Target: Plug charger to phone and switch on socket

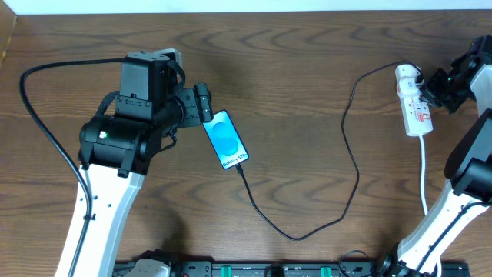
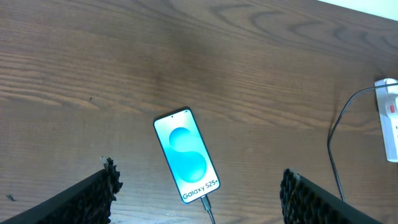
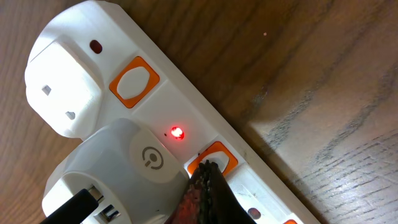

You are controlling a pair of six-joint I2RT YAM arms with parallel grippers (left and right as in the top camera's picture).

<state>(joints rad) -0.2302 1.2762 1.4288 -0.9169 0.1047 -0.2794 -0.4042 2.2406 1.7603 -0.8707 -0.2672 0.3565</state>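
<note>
The phone (image 1: 226, 139) lies flat on the wooden surface (image 1: 307, 69), left of centre, with its cyan screen lit and facing up. The connector of the black charger cable (image 1: 350, 146) sits in the phone's near end. From there the cable runs toward the near edge, loops to the right and climbs to the far right, where the white power strip (image 1: 413, 104) lies.

The left gripper (image 1: 203, 104) hangs high above the table, its jaws spread wide with nothing between them.

The right gripper (image 3: 205, 186) is closed tight, its tips meeting at an orange switch (image 3: 214, 157) on the strip. This switch is just beside the white plug adapter (image 3: 118, 168) seated in the strip. A small red light (image 3: 177, 132) glows beside that switch. The strip's white cord (image 1: 423, 173) trails toward the near edge.
</note>
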